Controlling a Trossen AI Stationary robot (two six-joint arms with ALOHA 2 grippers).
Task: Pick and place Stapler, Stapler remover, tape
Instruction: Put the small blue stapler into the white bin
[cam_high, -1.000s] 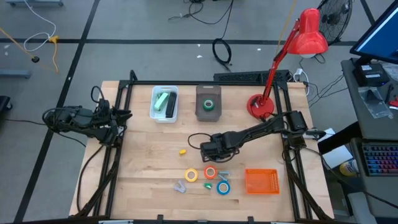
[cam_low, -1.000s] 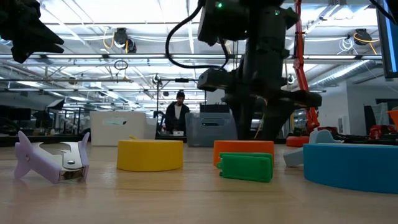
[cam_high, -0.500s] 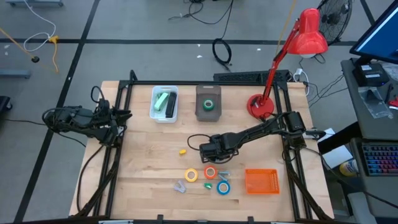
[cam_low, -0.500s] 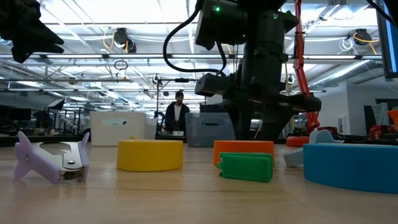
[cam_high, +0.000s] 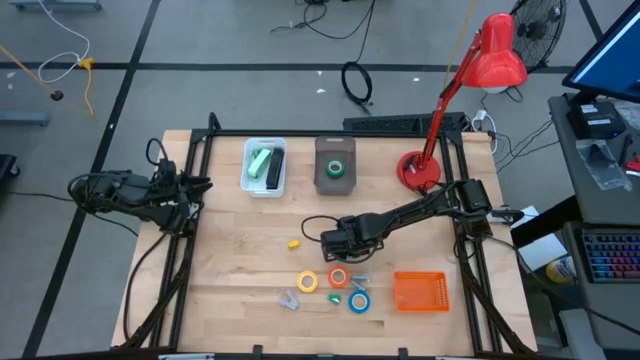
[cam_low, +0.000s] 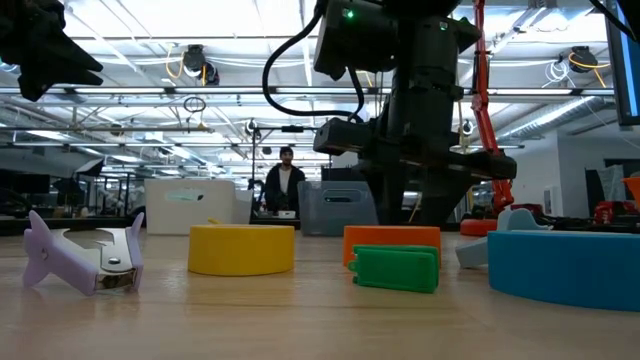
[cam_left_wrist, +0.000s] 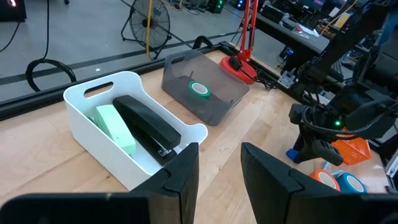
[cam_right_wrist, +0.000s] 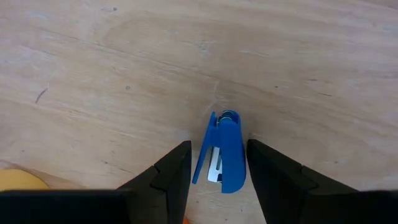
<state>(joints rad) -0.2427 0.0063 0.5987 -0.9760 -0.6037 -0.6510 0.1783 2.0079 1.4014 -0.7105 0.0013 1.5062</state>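
A small blue stapler (cam_right_wrist: 225, 155) lies on the wooden table, and my right gripper (cam_right_wrist: 217, 144) points down over it, open, one finger on each long side. In the high view that gripper (cam_high: 333, 240) is mid-table. The yellow (cam_high: 307, 282), orange-red (cam_high: 338, 277) and blue (cam_high: 359, 300) tape rolls lie nearer the front, with a pale purple stapler remover (cam_high: 290, 299) beside them. A green tape roll (cam_high: 337, 168) lies in the grey bin (cam_high: 335, 150). My left gripper (cam_left_wrist: 217, 165) waits open above the table's left edge. My right gripper comes from above with its fingers (cam_right_wrist: 171, 171) along the blue stapler's two long sides (cam_right_wrist: 239, 168). The stapler lies flat on the table. I cannot tell whether the fingers touch it.
A white bin (cam_high: 250, 178) at the far left holds a green and a black stapler (cam_left_wrist: 146, 124). An orange basket (cam_high: 420, 291) stands at the front right and a red desk lamp (cam_high: 418, 170) at the far right. A small yellow piece (cam_high: 293, 242) and a green piece (cam_high: 335, 297) lie loose.
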